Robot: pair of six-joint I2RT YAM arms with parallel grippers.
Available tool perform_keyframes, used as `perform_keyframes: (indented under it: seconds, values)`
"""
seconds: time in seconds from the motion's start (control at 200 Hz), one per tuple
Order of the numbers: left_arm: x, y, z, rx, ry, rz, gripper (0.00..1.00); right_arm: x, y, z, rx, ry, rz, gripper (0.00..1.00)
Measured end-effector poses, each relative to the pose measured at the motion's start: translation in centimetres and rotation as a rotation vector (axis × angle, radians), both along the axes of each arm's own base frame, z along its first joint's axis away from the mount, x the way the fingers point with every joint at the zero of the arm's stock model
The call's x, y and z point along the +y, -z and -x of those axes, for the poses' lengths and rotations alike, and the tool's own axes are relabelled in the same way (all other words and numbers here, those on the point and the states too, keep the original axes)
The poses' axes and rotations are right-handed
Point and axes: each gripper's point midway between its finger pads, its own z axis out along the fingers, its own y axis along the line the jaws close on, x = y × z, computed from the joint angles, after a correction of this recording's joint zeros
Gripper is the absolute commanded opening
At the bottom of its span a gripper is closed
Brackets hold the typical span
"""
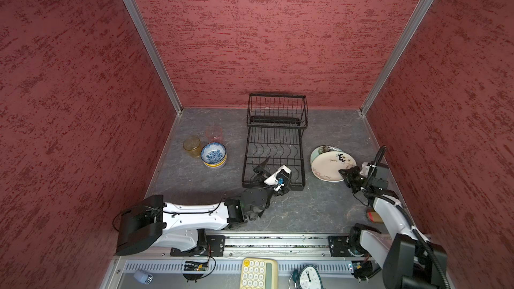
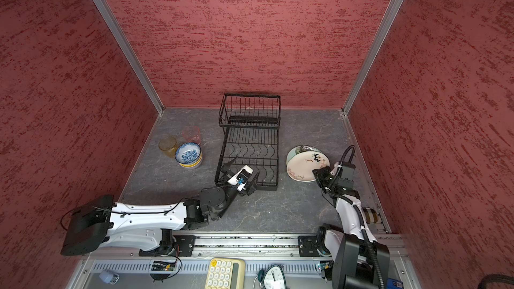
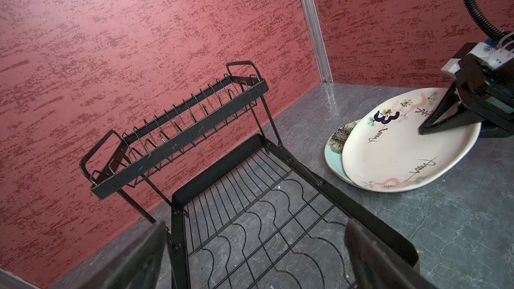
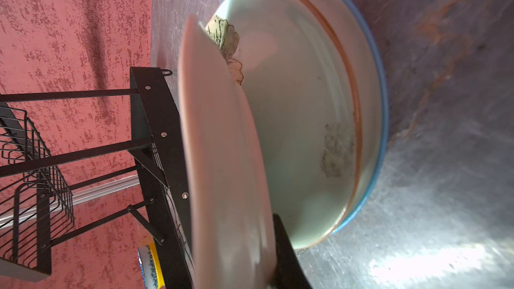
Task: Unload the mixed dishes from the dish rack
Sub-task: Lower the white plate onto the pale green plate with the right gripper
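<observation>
Your right gripper [image 1: 343,173] pinches the round cream ceramic plate [image 1: 328,165] at its rim. Your left gripper [image 1: 257,172] is spread above the black wire dish rack [image 1: 274,140].

Right of the dish rack [image 3: 178,141], the cream plate [image 3: 403,151] carries black script-like scrawls, illegible, and a dark figure resembling a 3. In front of the rack, the markings on the clock [image 1: 308,276] and the keypad [image 1: 258,273] are too small to read.

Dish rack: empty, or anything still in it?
Empty: the dish rack shows only bare wire in both tiers; the right gripper holds the cream plate beside it.
</observation>
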Motion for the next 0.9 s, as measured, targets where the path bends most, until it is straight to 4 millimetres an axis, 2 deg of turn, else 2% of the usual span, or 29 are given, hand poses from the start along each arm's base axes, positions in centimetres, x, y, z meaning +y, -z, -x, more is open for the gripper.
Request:
perform_keyframes:
  seconds: [0.301, 0.456, 0.506, 0.606, 0.676, 0.902]
  values:
    - [-0.4, 0.5, -0.1, 0.005, 0.004, -0.017, 0.99, -1.3, 0.7, 1.1, 0.054, 0.021, 0.111, 0.24]
    - [-0.5, 0.7, -0.1, 0.006, 0.004, -0.020, 1.00, -1.4, 0.9, 1.2, 0.067, 0.014, 0.122, 0.31]
    - [-0.5, 0.6, -0.1, 0.006, 0.004, -0.020, 0.99, -1.4, 0.9, 1.2, 0.072, 0.012, 0.126, 0.38]
    - [-0.5, 0.7, -0.1, 0.007, 0.004, -0.022, 0.99, -1.5, 0.8, 1.0, 0.073, 0.002, 0.138, 0.43]
    - [-0.6, 0.7, -0.1, 0.007, 0.004, -0.023, 0.99, -1.6, 0.6, 0.8, 0.075, -0.004, 0.151, 0.53]
    - [-0.7, 0.9, -0.2, 0.008, 0.003, -0.028, 1.00, -1.7, 0.6, 0.3, 0.090, -0.028, 0.190, 0.75]
